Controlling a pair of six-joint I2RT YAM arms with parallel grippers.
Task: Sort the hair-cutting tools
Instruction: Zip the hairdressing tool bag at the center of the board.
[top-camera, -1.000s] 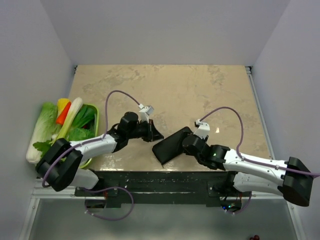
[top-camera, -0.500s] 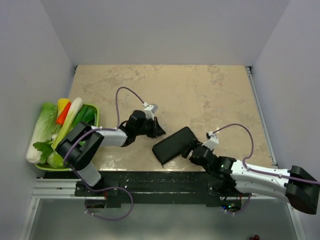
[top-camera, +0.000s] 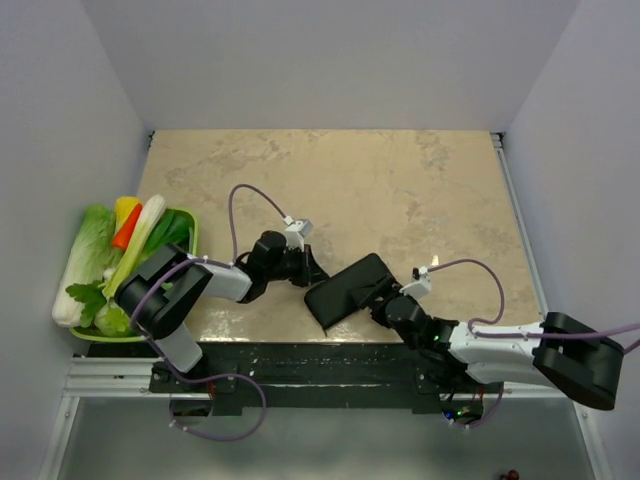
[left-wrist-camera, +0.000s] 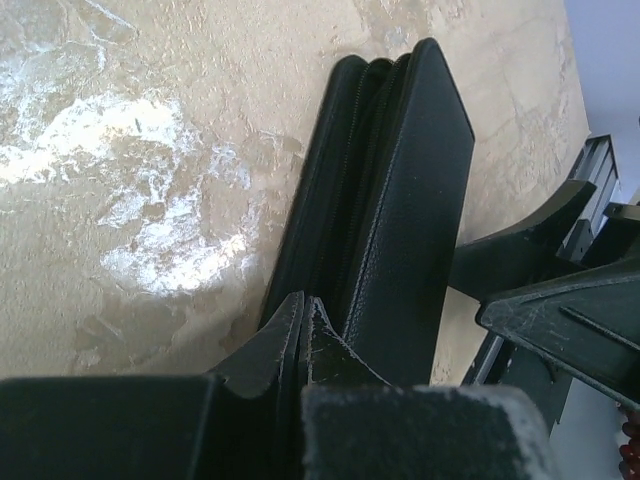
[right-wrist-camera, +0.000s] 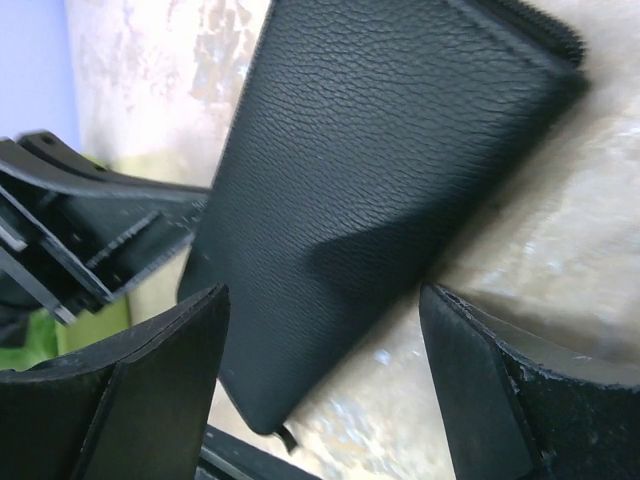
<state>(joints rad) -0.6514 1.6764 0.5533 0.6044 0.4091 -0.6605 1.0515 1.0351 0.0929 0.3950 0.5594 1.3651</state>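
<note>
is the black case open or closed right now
Closed. The black case lies flat and folded; the left wrist view shows its two halves slightly apart along the zipper edge, with nothing sticking out.

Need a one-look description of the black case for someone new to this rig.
On the beige stone-look table, look at the middle of its near edge. The black case lies flat and skewed there, left gripper at its left edge, right gripper at its near right. It is the only dark, grained, zip-edged slab; everything else loose is bright vegetables in a green basket far left, or red fruit at the near right.
</note>
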